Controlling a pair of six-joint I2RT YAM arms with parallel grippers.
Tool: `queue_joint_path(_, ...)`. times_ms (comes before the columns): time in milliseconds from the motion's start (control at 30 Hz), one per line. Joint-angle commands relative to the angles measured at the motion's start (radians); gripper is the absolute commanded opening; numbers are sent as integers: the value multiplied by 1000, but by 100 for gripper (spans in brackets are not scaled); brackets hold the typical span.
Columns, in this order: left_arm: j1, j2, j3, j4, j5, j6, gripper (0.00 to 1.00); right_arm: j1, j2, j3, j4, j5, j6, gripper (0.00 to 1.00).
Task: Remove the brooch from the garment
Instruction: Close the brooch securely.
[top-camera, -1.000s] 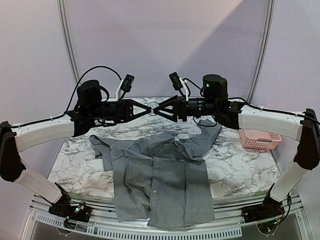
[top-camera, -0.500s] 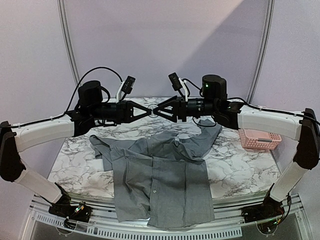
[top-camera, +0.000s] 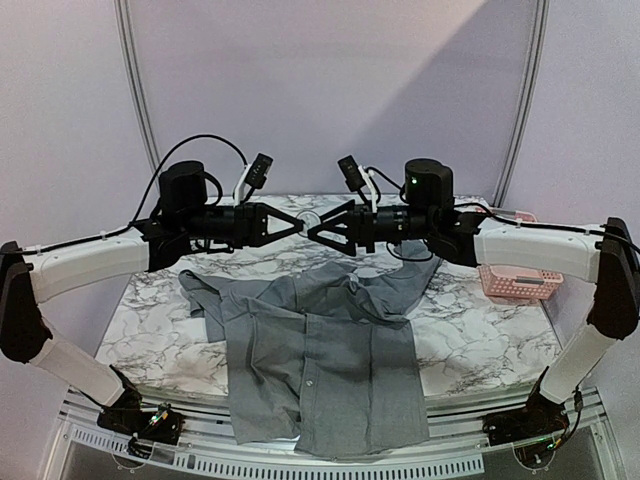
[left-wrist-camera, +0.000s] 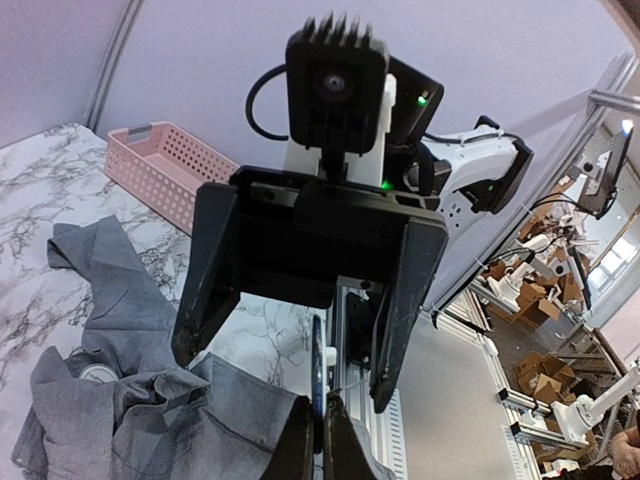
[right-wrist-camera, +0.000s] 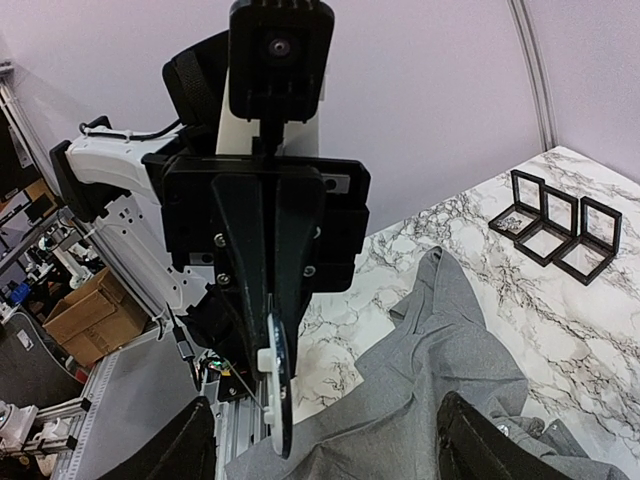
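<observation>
Top view, brooch: it's off the cloth! The brooch (top-camera: 309, 216), a small pale disc, hangs in the air above the far, collar end of the garment (top-camera: 320, 350), touching no fabric.
Top view, left pincer: the left pincer (top-camera: 298, 222) has its tips right at the disc, high over the garment.
Top view, right pincer: the right pincer (top-camera: 318, 230) faces it nose to nose, just beside the disc. From this angle I cannot tell its gap.
Top view, garment: lying on the counter (top-camera: 470, 340), buttoned front up, hem over the near edge. A pink basket (top-camera: 515, 280) sits to the garment's right.
Left wrist, left pincer: the left pincer (left-wrist-camera: 320, 410) is pressed together on the brooch (left-wrist-camera: 317, 370), seen edge-on as a thin dark rim. Clamped, no doubt.
Left wrist, right pincer: the right pincer (left-wrist-camera: 288, 372) sits opposite, jaws wide apart, holding nothing, with the garment (left-wrist-camera: 110, 400) rumpled below.
Right wrist, right pincer: the right pincer (right-wrist-camera: 335, 445) is spread to both sides of the frame, only garment (right-wrist-camera: 440, 340) underneath.
Right wrist, brooch: the brooch (right-wrist-camera: 279, 400), a small white piece on its side, is gripped by the left pincer (right-wrist-camera: 276, 330), well above the garment. Black display frames (right-wrist-camera: 550, 225) stand on the counter beyond the garment's sleeve.
Progress: the removal itself looks done. What's left, as I judge it, is only to set the brooch down off the garment, and the task names no place.
</observation>
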Motion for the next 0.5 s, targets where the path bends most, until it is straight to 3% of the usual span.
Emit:
queue_joint_path(0,5,14,27,-18,3,13,0,6,-14,6,-11,4,0,73)
queue_joint_path(467,4,14,25,-20,3,14,0,10,32,40,-24,6,-2,62)
